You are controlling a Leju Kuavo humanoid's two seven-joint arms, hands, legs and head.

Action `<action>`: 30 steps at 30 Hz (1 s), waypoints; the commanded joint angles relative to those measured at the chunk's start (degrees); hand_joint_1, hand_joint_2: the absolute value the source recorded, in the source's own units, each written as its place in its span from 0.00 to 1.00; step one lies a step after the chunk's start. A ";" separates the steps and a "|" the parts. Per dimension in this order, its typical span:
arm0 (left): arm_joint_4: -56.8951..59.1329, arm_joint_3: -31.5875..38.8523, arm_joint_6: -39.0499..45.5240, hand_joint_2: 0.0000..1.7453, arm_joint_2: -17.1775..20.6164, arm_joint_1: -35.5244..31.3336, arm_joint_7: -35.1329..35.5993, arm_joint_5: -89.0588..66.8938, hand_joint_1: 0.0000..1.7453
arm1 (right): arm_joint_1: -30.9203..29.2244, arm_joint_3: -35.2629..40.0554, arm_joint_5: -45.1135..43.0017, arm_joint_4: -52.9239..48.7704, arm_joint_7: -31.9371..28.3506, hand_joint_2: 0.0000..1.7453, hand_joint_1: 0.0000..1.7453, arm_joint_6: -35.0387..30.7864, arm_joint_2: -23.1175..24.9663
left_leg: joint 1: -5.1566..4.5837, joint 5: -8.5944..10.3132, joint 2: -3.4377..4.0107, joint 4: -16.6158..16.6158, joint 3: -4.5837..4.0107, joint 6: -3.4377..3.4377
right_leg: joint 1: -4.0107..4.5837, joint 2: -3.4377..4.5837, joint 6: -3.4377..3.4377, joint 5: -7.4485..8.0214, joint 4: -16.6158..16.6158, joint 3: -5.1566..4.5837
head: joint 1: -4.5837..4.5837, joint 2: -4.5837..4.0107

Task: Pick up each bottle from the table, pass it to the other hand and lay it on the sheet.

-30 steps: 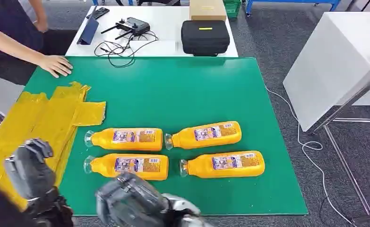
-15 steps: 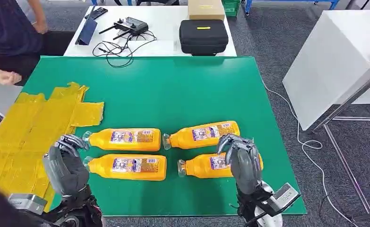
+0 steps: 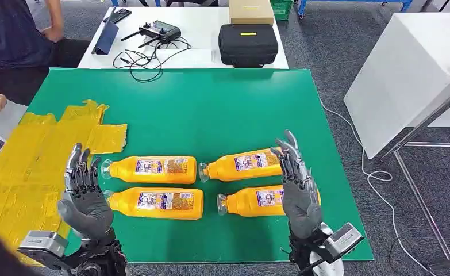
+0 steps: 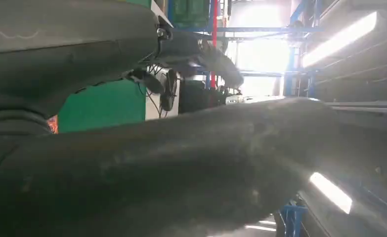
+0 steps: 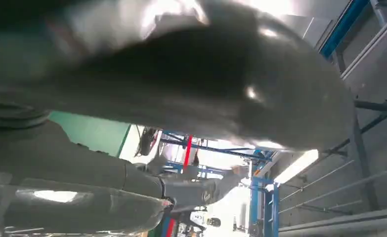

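Green matting covers the bench (image 3: 222, 109), where four orange bottles lie in two rows near the front edge. We see the left robot hand (image 3: 83, 198) and right robot hand (image 3: 296, 184) raised with fingers spread, holding nothing. The yellow sheet (image 3: 33, 155) lies at the left. We judge the near-right bottle (image 3: 268, 199) likely to roll toward the near edge if nudged; its neighbours lie just beside it. Open room lies far across the mat. The wrist views are too blurred to confirm finger clearance.
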 commanded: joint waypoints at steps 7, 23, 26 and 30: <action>4.50 0.90 -0.41 0.00 0.25 -1.39 0.19 -0.45 0.00 | -0.77 -1.63 0.71 2.20 0.24 0.00 0.00 -1.26 -0.33 | -0.02 -0.02 0.03 -0.10 0.19 0.00 | -0.02 -0.05 0.02 -0.02 -0.07 0.17 | 0.00 0.00; 8.31 6.06 -3.41 0.00 -0.82 -1.47 3.43 0.72 0.00 | -0.52 -5.19 9.61 8.64 1.16 1.00 0.00 -5.09 -0.18 | 0.00 -0.05 0.05 -0.17 0.35 0.00 | 0.01 -0.06 0.02 -0.04 -0.16 0.33 | 0.00 0.00; 8.31 6.70 -3.01 0.00 -1.00 -0.43 4.45 0.97 0.00 | 1.94 -4.24 16.52 6.31 3.15 1.00 0.00 -9.93 -2.75 | -0.01 -0.04 0.04 -0.13 0.24 0.00 | 0.00 -0.05 0.02 -0.04 -0.11 0.22 | -0.02 0.00; 8.55 8.07 -2.96 0.00 -1.15 0.16 3.80 1.31 0.00 | 5.89 -2.59 34.89 2.80 10.84 1.00 0.00 -20.74 -6.39 | -0.02 -0.09 -0.09 -0.17 0.38 0.03 | -0.01 -0.21 0.05 -0.13 -0.15 0.40 | -0.02 0.00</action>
